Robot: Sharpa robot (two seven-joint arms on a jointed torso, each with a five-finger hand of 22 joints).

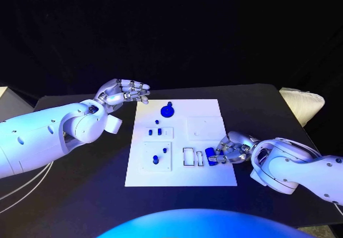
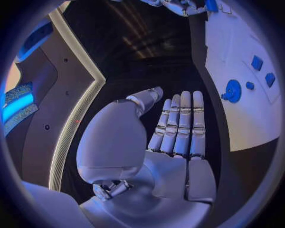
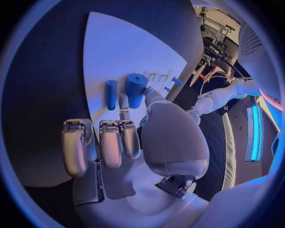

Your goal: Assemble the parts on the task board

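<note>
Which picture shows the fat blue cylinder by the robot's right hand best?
The right wrist view: the fat blue cylinder is large there, at the right hand's fingertips. The head view shows it small and partly hidden. The left wrist view gives just a blue speck at the rim.

R hand (image 3: 128, 142) pinches blue cylinder (image 3: 136, 89) over task board (image 3: 118, 52); slim blue peg (image 3: 111, 94) just beside.

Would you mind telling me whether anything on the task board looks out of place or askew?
Nothing stands out. The task board lies flat on the table; the right hand holds a blue cylinder at the board's near right edge, and the left hand hovers empty off the far left corner.
</note>
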